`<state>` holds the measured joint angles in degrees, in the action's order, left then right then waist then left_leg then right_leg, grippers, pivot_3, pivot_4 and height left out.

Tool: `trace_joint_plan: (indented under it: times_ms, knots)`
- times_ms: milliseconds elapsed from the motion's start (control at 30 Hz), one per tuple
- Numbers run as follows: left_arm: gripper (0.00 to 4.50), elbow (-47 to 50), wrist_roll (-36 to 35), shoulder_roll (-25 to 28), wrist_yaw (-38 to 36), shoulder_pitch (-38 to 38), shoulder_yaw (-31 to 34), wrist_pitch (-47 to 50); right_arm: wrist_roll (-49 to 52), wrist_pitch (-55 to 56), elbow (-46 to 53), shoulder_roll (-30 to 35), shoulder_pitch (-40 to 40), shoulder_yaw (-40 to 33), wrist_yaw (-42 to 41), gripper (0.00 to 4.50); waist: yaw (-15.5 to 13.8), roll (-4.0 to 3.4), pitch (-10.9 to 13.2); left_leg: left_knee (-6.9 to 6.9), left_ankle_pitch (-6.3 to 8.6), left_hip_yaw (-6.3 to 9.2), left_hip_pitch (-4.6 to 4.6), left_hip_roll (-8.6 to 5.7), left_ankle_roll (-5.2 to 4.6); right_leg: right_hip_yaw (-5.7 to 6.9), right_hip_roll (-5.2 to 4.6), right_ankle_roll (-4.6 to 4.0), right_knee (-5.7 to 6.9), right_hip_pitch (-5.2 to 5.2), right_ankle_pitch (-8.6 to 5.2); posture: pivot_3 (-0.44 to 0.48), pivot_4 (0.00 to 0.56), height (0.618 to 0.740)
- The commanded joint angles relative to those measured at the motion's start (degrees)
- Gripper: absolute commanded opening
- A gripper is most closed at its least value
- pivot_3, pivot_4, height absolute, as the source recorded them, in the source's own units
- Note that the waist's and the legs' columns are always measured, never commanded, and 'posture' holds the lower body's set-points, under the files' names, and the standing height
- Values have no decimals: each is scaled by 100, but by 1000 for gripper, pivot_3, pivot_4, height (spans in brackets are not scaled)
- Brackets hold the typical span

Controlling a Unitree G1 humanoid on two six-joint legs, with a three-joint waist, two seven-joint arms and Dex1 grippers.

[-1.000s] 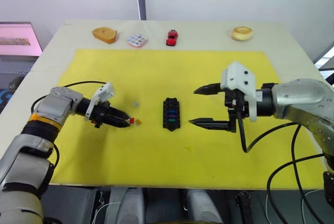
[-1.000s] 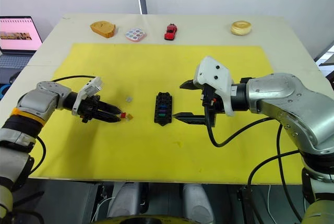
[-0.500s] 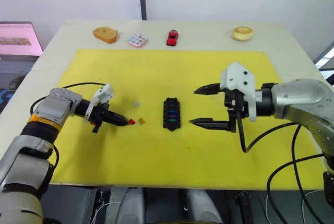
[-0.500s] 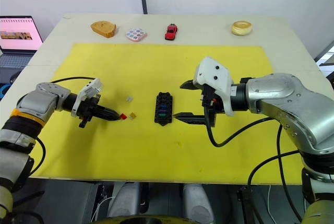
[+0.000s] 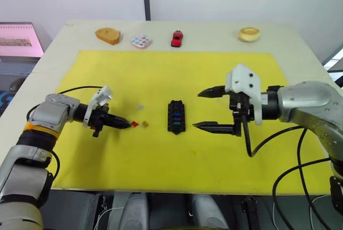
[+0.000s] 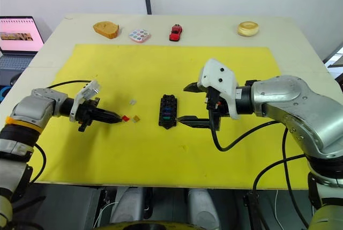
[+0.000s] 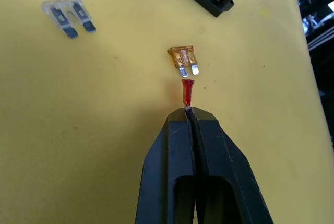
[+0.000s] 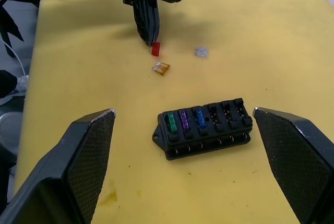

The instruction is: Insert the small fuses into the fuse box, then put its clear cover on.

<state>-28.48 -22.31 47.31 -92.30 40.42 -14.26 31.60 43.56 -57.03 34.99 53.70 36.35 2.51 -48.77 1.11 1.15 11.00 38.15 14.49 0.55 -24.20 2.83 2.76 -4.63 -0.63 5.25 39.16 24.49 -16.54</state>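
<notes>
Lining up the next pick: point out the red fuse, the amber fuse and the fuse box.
red fuse (image 7: pixel 187 91), left wrist view, on its red body.
amber fuse (image 7: pixel 182 55), left wrist view, on its amber body.
fuse box (image 8: pixel 206 128), right wrist view, on its black top face.

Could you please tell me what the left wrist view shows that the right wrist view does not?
Left wrist view: the metal blades of the amber fuse and grey fuse, and the left gripper, shut, just behind the red fuse. Right wrist view: the fuse box with green fuse, purple fuse and blue fuse seated, three slots empty, framed by the open right gripper. Shared: the three loose fuses, the left gripper, the yellow mat.
</notes>
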Motion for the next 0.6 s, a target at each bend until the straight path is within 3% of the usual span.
trace_joint_plan:
  times_ms: [33, 600]
  knots:
    - [70, 337, -16, 191, -20, -168, 168, -45, -29, 108, 49, -39, 162, -19, -29, 4500, 5, 0, 0, 0, 0, 0, 0, 0, 0, 0, 0, 0, 0, 0, 0, 0, 150, 740]
    - [70, 265, 237, 301, -20, -307, 193, 62, -60, 88, 73, -58, 152, -9, -6, 4500, 7, -1, 0, 0, 0, -1, 1, 0, 0, 0, 0, 0, 1, 1, 0, 0, 150, 740]
